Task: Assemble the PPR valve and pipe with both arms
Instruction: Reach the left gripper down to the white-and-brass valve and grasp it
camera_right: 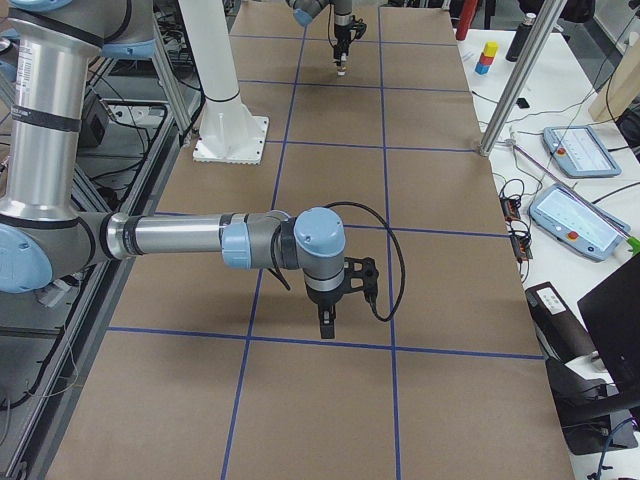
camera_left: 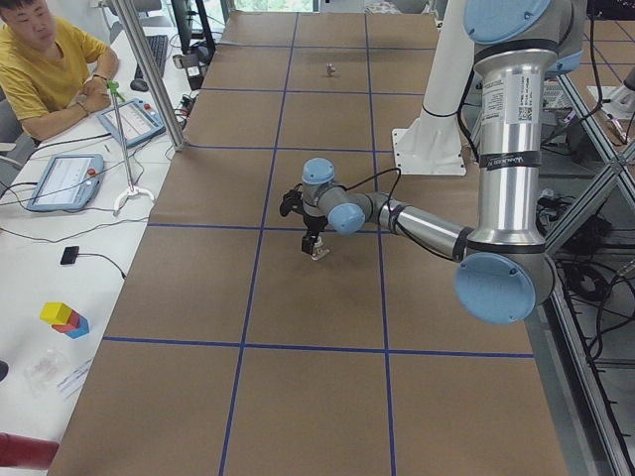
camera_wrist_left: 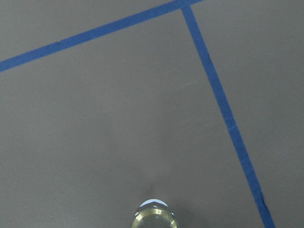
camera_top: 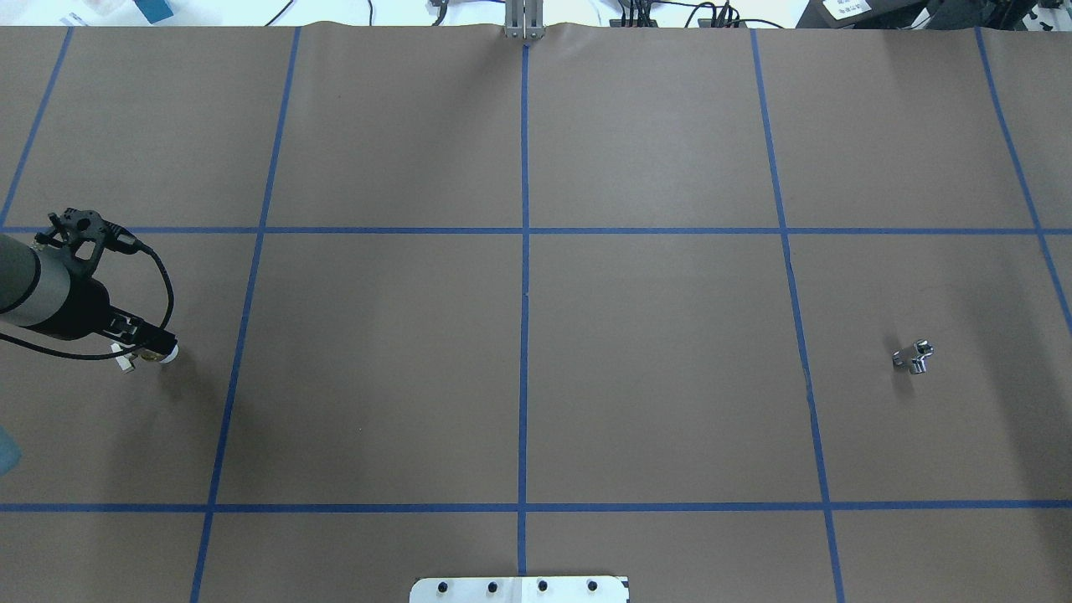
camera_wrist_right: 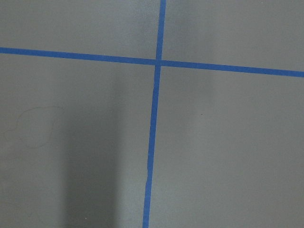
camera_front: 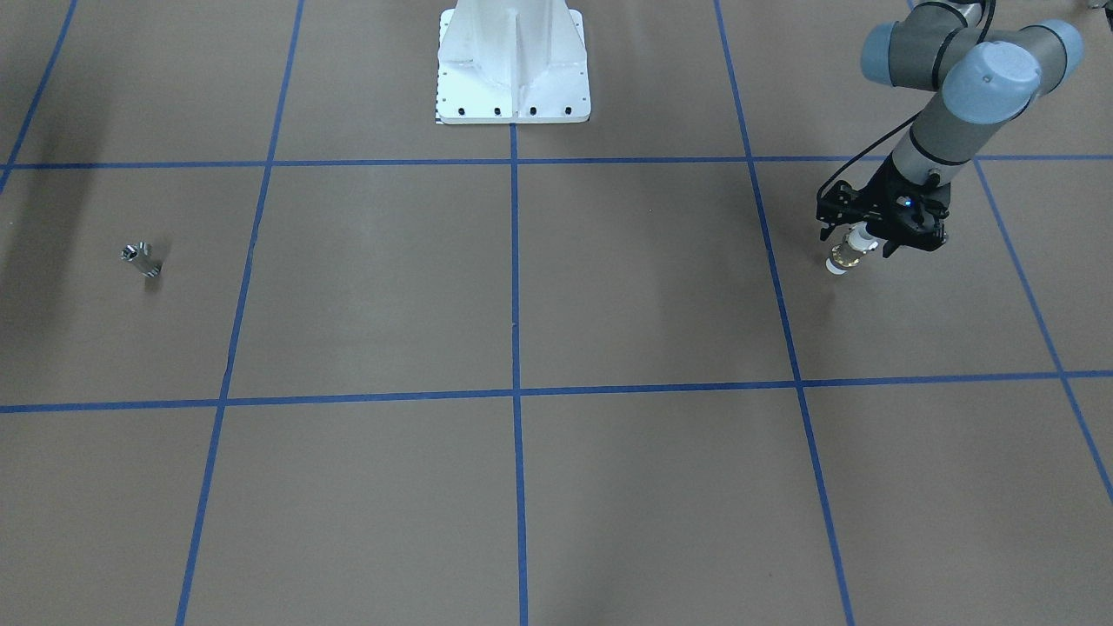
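My left gripper (camera_front: pixel 863 236) is open around the PPR valve (camera_front: pixel 845 257), a short white cylinder with a brass band, and points down close over the table at my left. The valve also shows in the overhead view (camera_top: pixel 159 355), the exterior left view (camera_left: pixel 318 253) and at the bottom of the left wrist view (camera_wrist_left: pixel 154 216). The pipe (camera_front: pixel 142 259), a tiny silvery stub, lies alone on the table far to my right; it also shows in the overhead view (camera_top: pixel 914 358). My right gripper (camera_right: pixel 327 326) shows only in the exterior right view, pointing down over bare table; I cannot tell whether it is open.
The table is brown paper with a grid of blue tape lines (camera_top: pixel 524 293). The robot's white base plate (camera_front: pixel 513 69) stands at the table's middle edge. An operator (camera_left: pixel 45 69) and tablets sit at a side bench beyond the far edge.
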You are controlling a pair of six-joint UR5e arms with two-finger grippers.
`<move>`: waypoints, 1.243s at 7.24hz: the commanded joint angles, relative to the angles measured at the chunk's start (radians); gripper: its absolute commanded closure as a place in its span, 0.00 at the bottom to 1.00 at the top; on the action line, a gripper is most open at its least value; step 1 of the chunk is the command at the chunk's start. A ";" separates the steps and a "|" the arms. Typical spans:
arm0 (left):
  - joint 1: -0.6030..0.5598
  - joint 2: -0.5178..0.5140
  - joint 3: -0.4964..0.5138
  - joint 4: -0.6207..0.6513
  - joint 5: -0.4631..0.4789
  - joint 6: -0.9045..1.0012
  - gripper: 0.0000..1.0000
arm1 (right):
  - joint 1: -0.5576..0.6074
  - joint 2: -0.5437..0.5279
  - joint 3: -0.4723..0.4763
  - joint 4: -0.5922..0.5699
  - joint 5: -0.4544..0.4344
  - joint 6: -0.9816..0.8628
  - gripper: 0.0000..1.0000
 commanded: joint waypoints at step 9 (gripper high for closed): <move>0.103 -0.409 -0.168 0.639 0.001 -0.220 1.00 | 0.000 0.002 0.002 0.003 0.039 0.000 0.00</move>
